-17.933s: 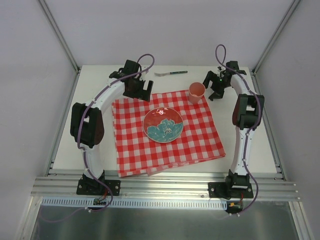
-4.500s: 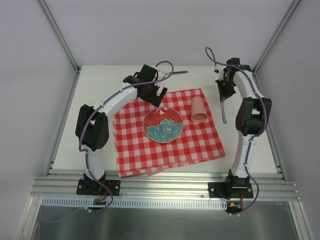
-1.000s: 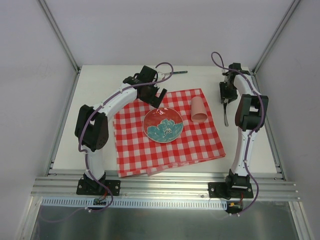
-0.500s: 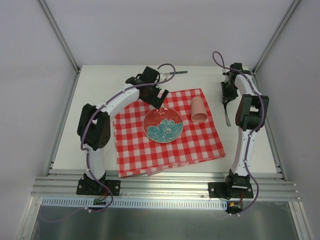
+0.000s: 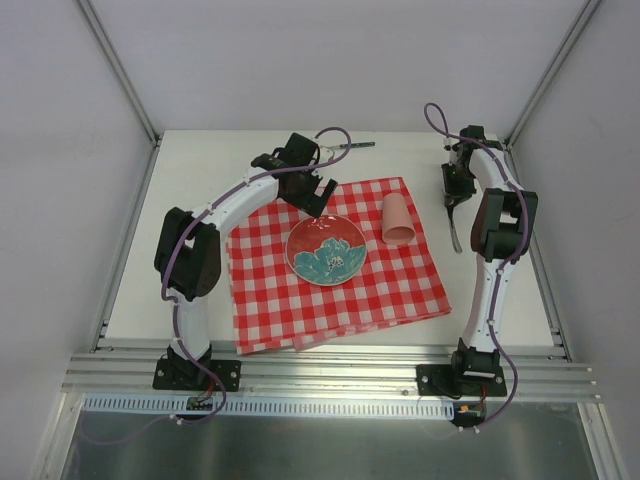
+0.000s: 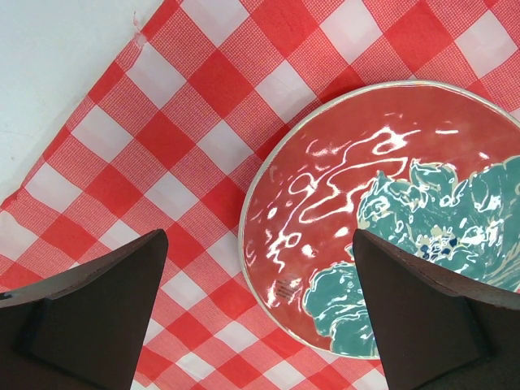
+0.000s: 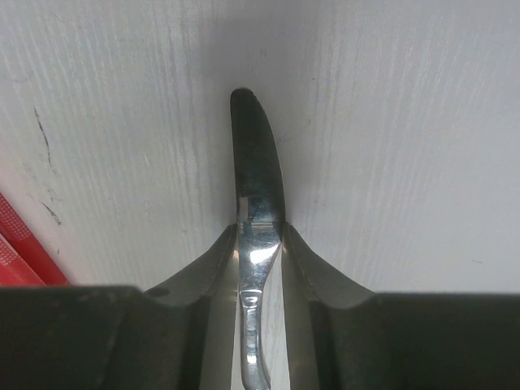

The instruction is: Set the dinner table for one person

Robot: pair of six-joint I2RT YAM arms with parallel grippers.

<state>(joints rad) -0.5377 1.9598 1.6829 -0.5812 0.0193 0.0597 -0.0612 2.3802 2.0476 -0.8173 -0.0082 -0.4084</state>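
The step in hand is, in my judgement, the placing of the cutlery on the right side of the setting. The right gripper has its fingers closed on a metal utensil, probably a knife. They grip it at the middle, and its dark rounded end points away over the bare bench. In the top view this utensil is just beside the right edge of the checked cloth. I cannot tell if it already touches the bench.

The left gripper has its fingers wide open and holds nothing. It hovers over the far-left part of the plate, which sits in the middle of the cloth.

The next move calls for laying the utensil flat and straight, parallel to the cloth edge, and only then opening the fingers. It should perhaps go nearer to the plate, because the pink cup is between them and seems to lie on its side. A fork rests at the far edge of the bench, well apart from the plate, so it waits to be brought.

No brand or label is readable. A small mark on the plate glaze is too small to read.
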